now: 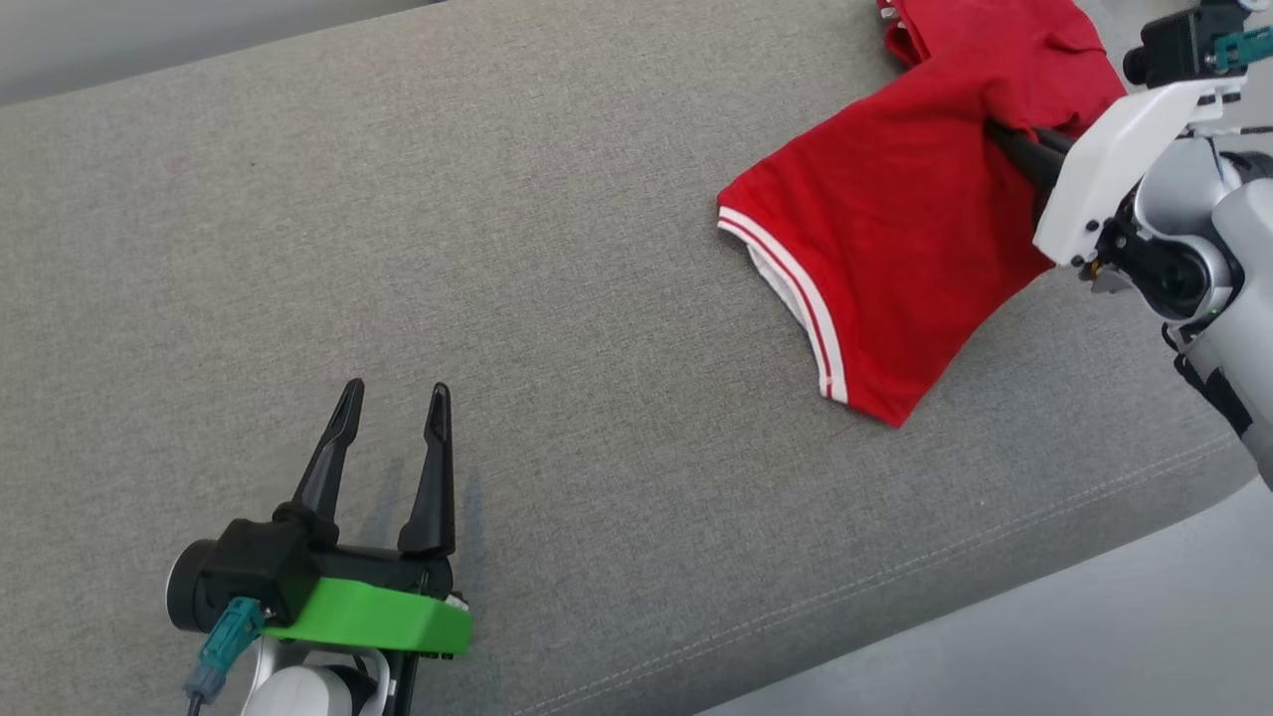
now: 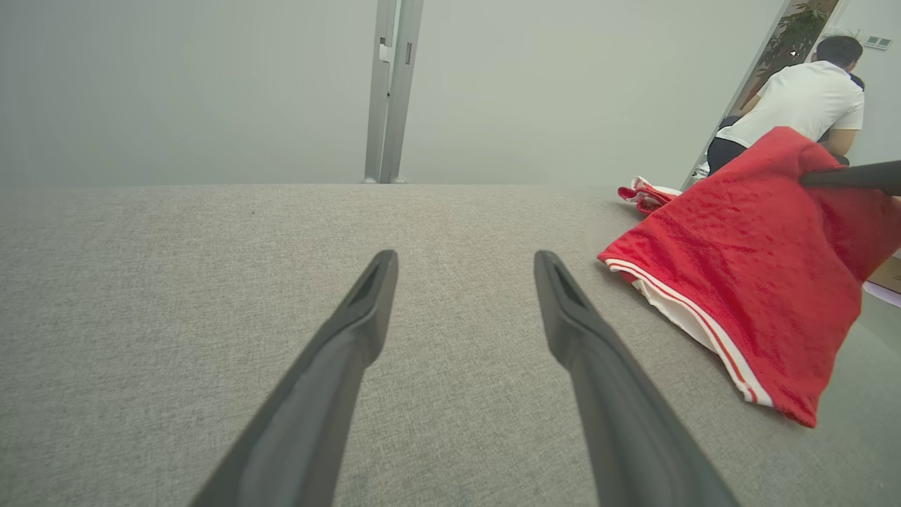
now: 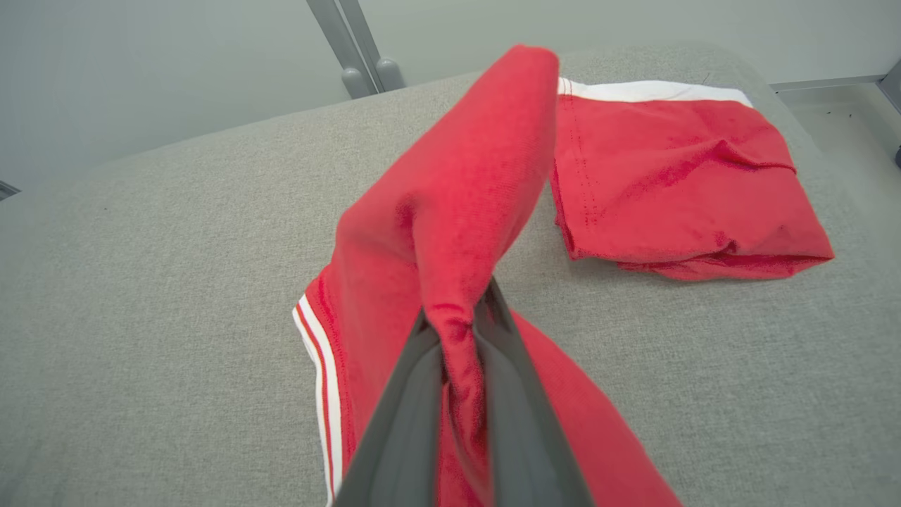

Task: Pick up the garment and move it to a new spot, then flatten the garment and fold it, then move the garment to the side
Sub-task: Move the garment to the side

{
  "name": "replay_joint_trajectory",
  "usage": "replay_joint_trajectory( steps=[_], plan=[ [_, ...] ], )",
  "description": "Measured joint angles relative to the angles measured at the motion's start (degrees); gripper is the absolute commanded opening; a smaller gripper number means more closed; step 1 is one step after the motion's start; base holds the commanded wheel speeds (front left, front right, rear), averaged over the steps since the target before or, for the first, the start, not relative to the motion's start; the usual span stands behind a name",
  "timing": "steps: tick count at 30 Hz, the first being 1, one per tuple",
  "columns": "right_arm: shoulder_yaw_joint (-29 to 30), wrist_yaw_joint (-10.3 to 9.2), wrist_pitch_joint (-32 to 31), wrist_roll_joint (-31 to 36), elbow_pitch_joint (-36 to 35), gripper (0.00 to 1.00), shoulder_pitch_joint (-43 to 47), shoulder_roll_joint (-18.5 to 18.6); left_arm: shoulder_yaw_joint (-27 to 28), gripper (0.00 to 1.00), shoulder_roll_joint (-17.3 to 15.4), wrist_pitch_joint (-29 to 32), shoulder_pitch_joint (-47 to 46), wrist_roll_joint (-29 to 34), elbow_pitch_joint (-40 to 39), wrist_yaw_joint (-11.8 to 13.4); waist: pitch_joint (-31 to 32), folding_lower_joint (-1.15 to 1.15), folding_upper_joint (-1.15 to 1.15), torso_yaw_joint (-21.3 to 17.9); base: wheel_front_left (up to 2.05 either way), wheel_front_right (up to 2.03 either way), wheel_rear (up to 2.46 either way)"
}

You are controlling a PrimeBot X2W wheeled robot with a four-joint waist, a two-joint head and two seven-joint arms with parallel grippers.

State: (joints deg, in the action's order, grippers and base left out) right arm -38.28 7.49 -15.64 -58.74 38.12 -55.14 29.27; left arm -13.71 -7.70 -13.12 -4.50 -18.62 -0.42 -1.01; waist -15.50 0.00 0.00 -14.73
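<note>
Grey woven cushion (image 1: 557,249) ran across the head view, with pale floor (image 1: 1094,636) at 5 o'clock.

Head view: left gripper (image 1: 397,388) sat at 7 o'clock, fingers spread wide, nothing between them, over bare cushion. Red garment (image 1: 895,239) lay at 2 o'clock from it, well apart. Right gripper (image 1: 1019,149) came in from 3 o'clock. Its dark fingers went into the cloth and the tips were hidden there.

Right wrist view settled what the head view couldn't. The right gripper (image 3: 457,317) was clamped on a bunched fold of the garment (image 3: 450,211), which rose up off the cushion toward 12 o'clock. More of the red cloth lay flat at 2 o'clock, with a white band along its far edge. The striped hem, white with thin red lines, hung at 8 o'clock of the fingers.

Left wrist view: the left gripper (image 2: 464,260) gaped over empty cushion and the garment (image 2: 760,282) was at 3 o'clock, its hem resting on the fabric. One right finger (image 2: 852,176) poked in at the frame edge, touching the cloth. This view also showed a person (image 2: 795,98) in a white shirt at 2 o'clock, a plant (image 2: 802,28) above them and a grey metal post (image 2: 391,91) at 12 o'clock.
</note>
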Motion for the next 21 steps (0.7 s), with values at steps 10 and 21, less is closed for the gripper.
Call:
replay_joint_trajectory(
  steps=[10,21],
  plan=[
    [2.00,0.00,-4.13,4.48,0.76,0.00,-8.82,0.70,-0.10,1.00,0.64,-0.57,-0.02,-0.59,0.37,0.23,0.11,0.00,0.00,2.62,0.00,0.00,0.00],
    [4.86,0.00,-6.97,7.80,3.85,0.00,-15.63,2.03,-0.86,1.00,0.53,-0.91,-2.28,-0.56,0.54,-0.01,-2.46,0.00,0.00,6.21,0.00,0.00,0.00]
  ],
)
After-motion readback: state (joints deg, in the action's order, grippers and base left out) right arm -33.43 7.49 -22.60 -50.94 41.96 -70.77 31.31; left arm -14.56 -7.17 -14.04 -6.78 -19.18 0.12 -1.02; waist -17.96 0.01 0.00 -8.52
